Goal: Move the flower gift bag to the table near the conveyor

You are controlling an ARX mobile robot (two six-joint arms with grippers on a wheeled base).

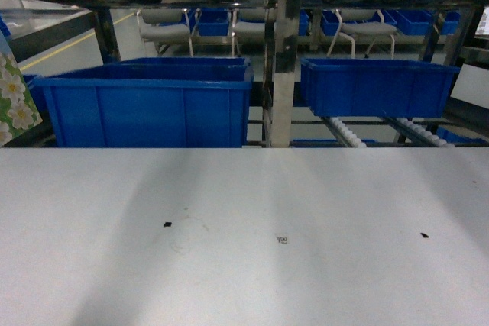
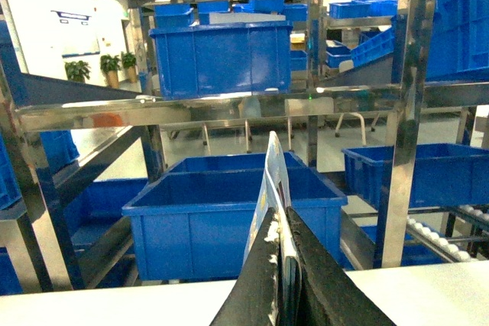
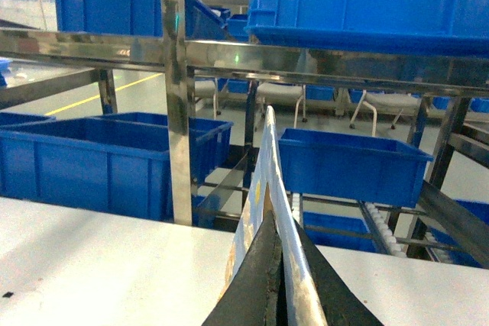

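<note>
Left gripper (image 2: 284, 280): my jaws pinch the flower gift bag (image 2: 269, 196) rim.
Right gripper (image 3: 279, 280): clamped on a thin edge too.
Handling: probably light, floppy paper; hold rims.

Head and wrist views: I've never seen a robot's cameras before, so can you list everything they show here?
table: one, white with tiny dark specks, foreground
conveyor: steel rack with white roller lanes, behind the table
blue bins: two large ones on the rack, more on the shelves behind
flower gift bag: one, green with white flowers, at the far left edge
flat item: one, pale, seen edge-on, not identifiable
chairs: three, grey, beyond the rack
potted plants: about three, green, far background
left gripper: black, closed on a thin bag edge
right gripper: black, closed on the flat item
</note>
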